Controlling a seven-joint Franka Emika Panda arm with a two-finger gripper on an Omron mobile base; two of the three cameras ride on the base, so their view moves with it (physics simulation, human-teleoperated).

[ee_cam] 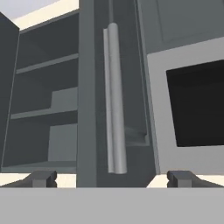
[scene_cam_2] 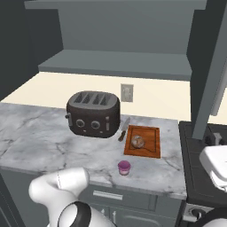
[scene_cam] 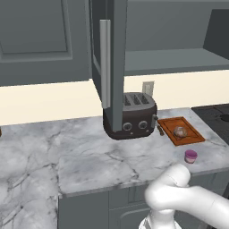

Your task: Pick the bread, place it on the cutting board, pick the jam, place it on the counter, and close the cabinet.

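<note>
Two of the three jobs look done: the bread (scene_cam: 180, 132) sits on the board (scene_cam: 192, 131) to the right of the toaster (scene_cam: 130, 116), and the jam (scene_cam: 191, 156) stands on the bench (scene_cam: 89, 156) just in front of the board, near the front edge. What is left is the cabinet (scene_cam: 179, 58), whose door (scene_cam: 114, 62) swings out edge-on toward the room above the toaster, its shelves bare. In the hand view the jaws stand wide apart with nothing between them, the gripper (ee_cam: 113, 178) aimed straight at the door's pale bar handle (ee_cam: 115, 98), which lies ahead of the fingertips (ee_cam: 43, 178) and not yet touched as far as I can tell. The closing step is in hand, I would say. Next the hand needs to press on the door's face or handle and swing it sideways until it shuts flush, keeping clear of the toaster below.
</note>
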